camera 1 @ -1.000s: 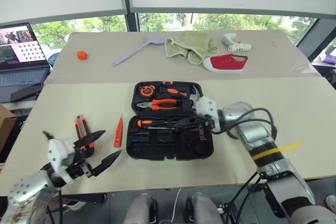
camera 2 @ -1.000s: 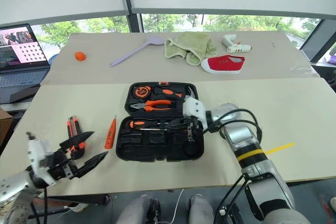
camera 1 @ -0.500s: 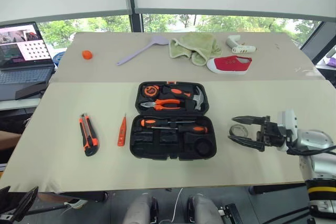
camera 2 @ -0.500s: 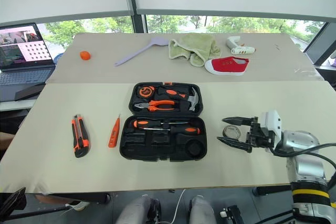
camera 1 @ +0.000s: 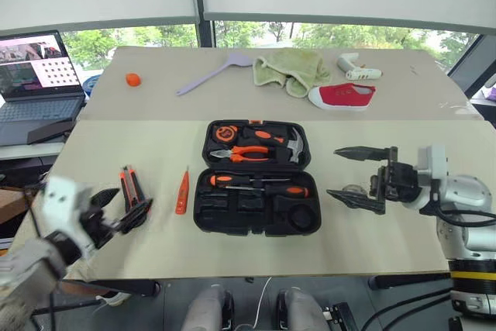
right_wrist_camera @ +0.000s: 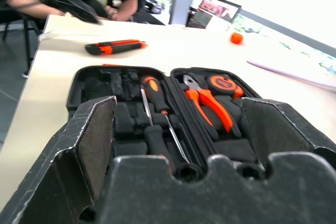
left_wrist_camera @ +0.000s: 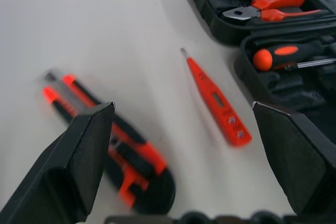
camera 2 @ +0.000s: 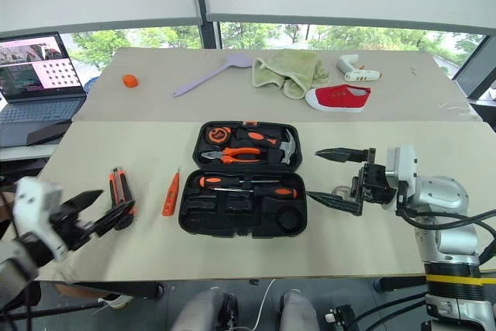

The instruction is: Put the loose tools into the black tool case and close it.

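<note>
The black tool case (camera 1: 203, 221) lies open in the middle of the table. Two screwdrivers (camera 1: 257, 184) rest in its near half. The utility knife (camera 1: 128, 185) and the slim orange tester pen (camera 1: 181, 193) lie on the table to the left of the case. My left gripper (camera 2: 116, 202) hovers open just short of the knife, which shows with the tester pen (left_wrist_camera: 215, 98) between its fingers (left_wrist_camera: 79, 161). To the right of the case my right gripper (camera 1: 332, 171) stands wide open and empty, pointing at the case. The small grey tape roll (camera 2: 339, 189) lies on the table by its lower finger.
Pliers (camera 1: 246, 153), a hammer (camera 1: 293, 145) and a tape measure (camera 1: 221, 134) fill the case's far half. Off the left side of the table is a laptop, and on the back table are an orange ball (camera 1: 133, 79), a purple spatula (camera 1: 213, 74), a green cloth (camera 1: 291, 69) and a red shoe (camera 1: 341, 97).
My right gripper drew away from the case to the right and opened wide. My left arm dropped low, then came back up beside the knife.
</note>
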Motion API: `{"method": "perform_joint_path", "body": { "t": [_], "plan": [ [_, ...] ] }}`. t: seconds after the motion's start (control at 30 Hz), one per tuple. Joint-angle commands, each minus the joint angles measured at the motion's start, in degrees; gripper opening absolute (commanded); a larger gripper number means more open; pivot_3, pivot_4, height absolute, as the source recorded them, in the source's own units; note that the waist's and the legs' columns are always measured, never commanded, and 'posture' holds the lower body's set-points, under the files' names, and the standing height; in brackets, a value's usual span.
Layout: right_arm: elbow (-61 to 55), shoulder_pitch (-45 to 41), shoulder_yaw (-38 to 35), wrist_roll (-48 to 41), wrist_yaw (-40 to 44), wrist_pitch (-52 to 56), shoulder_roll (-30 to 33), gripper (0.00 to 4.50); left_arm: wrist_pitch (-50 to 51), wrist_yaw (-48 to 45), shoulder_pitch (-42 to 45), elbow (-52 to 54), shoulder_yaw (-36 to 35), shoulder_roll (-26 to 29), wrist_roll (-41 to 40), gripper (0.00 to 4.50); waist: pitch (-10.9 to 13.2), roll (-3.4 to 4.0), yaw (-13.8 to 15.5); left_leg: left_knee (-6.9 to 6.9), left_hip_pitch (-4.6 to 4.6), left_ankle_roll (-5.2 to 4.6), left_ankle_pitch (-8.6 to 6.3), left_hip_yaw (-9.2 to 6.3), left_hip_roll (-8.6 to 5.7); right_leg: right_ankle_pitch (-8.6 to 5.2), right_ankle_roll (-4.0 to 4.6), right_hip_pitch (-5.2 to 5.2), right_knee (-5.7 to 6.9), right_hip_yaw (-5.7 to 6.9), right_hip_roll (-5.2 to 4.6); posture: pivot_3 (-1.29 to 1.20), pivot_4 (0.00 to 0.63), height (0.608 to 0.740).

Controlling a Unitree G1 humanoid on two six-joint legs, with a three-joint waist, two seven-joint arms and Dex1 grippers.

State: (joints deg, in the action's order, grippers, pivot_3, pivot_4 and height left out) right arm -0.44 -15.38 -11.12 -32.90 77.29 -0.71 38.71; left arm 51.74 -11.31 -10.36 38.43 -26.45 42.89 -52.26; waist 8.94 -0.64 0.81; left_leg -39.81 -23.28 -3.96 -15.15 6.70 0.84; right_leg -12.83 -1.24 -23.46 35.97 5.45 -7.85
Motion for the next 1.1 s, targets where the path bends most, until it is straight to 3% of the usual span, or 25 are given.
{"method": "perform_joint_path", "body": {
  "t": [0.03,0.37,0.57,0.7,0.93,0.97,1.1],
  "plan": [
    [-1.60,-1.25,-0.40,-0.60,-0.85,-0.19,0.10,4.42,9.94,11.19,9.83,-0.39,6.77,-3.01,-1.26,4.50,0.02,-0.03,-0.01,0.00,0.06,0.00,0.00,-0.03,-0.01,0.00,-0.02,0.10,0.01,0.01,0.03,0.00,0.150,0.740],
    [-4.81,0.27,-0.38,-1.45,-1.30,0.28,0.56,4.42,19.11,16.52,19.34,-4.54,17.49,-6.12,6.06,4.50,0.06,-0.09,-0.05,0.03,0.17,0.14,0.08,-0.03,0.09,-0.04,0.04,0.18,-0.02,-0.02,0.37,0.00,0.150,0.740],
    [-7.29,1.13,-0.66,-1.94,-1.76,1.23,1.13,4.42,23.06,16.10,19.04,-5.81,19.45,-10.08,7.55,4.50,0.07,-0.10,0.12,0.04,0.16,0.15,0.07,-0.05,0.08,-0.04,0.04,0.18,-0.07,-0.04,0.32,0.00,0.150,0.740],
    [-7.85,1.47,-0.57,-1.77,-1.12,1.07,1.50,4.50,23.91,16.06,16.79,-5.25,18.92,-13.00,9.45,3.52,0.06,-0.09,0.28,0.04,0.27,0.17,0.06,-0.05,0.08,-0.04,0.04,0.27,-0.06,-0.06,0.27,0.00,0.150,0.740],
    [-7.62,2.14,-0.51,-1.21,-0.49,0.16,1.40,4.50,21.35,10.78,15.27,-4.42,12.00,-13.56,8.84,0.83,0.06,-0.08,0.23,0.09,0.32,0.17,0.04,-0.05,0.08,-0.04,0.04,0.28,-0.07,-0.10,0.20,0.00,0.150,0.740],
    [-7.49,2.18,-0.51,-1.14,-0.42,0.05,1.41,4.50,21.84,9.67,15.62,-4.44,10.63,-13.88,7.52,0.60,0.06,-0.08,0.24,0.09,0.30,0.17,0.04,-0.05,0.09,-0.04,0.05,0.26,-0.07,-0.09,0.19,0.00,0.150,0.740],
    [-7.20,2.16,-0.69,-1.09,-0.16,-0.04,1.53,4.50,19.14,3.63,17.15,-5.20,7.45,-11.06,6.42,0.60,0.08,-0.12,0.32,0.07,0.24,0.17,0.04,-0.06,0.08,-0.04,0.05,0.22,-0.07,-0.06,0.17,0.00,0.150,0.740]
  ]
}}
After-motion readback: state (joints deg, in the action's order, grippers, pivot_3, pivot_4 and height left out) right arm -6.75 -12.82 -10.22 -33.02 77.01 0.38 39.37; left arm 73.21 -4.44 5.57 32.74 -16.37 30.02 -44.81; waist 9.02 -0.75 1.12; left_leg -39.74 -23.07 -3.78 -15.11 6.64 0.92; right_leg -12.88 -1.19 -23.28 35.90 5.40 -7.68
